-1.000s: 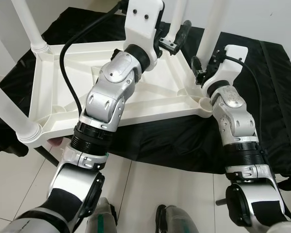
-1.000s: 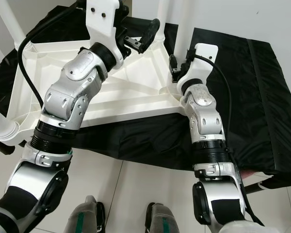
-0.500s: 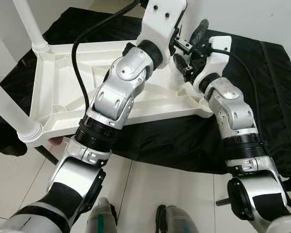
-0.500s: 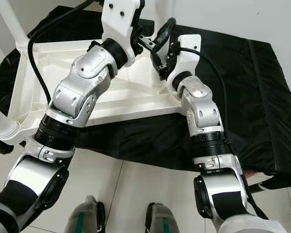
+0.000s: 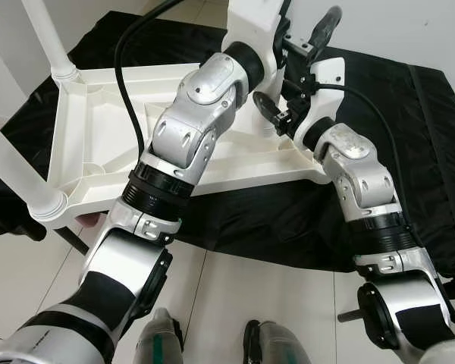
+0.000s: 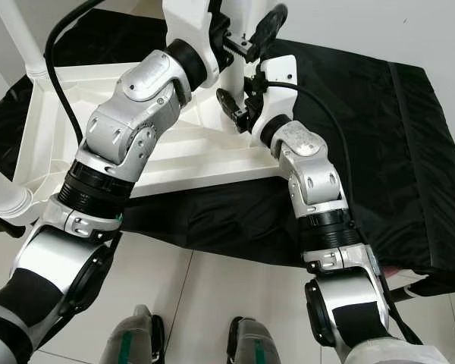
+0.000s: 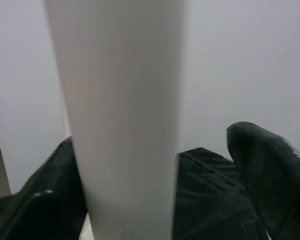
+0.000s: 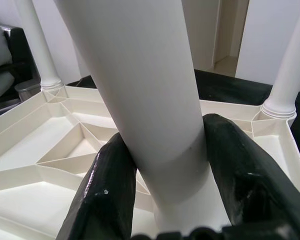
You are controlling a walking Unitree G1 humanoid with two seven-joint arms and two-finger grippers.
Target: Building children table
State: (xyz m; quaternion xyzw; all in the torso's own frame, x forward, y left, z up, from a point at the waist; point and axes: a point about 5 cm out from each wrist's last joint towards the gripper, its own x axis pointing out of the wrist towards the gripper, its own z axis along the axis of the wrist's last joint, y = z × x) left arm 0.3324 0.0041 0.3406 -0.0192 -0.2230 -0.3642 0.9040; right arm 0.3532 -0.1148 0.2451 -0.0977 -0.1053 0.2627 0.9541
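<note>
The white plastic table top [image 5: 98, 144] lies upside down on a black cloth [image 5: 432, 136], with its ribbed underside facing up. White round legs stand in its corners. One white plastic tube leg [image 8: 140, 85] stands in the corner nearest the robot's right side, and both arms are busy with it.

A second ago the right gripper [image 8: 165, 165] already had its fingers around this leg, out by the corner of the table top. Now it has swung in, and its two black fingers [image 8: 107, 185] still sit on both sides of the leg, low down by the socket. They press on the white tube, so the right gripper is pinching the leg near its bottom. The left gripper [image 5: 307, 45] has climbed higher and moved across to the same leg. In the left wrist view the tube stands between its two black fingers [image 7: 270, 165]. There looks to be a gap on one side, so it is hard to tell if this gripper is squeezing yet or just sitting around the tube.

This likely means the robot is getting ready to push or twist the leg firmly into its hole, one gripper low and one high.

The left arm is stretched far forward and up, with its elbow bent over the table top. The right arm reaches forward and bends inward at the wrist, towards the left arm.
</note>
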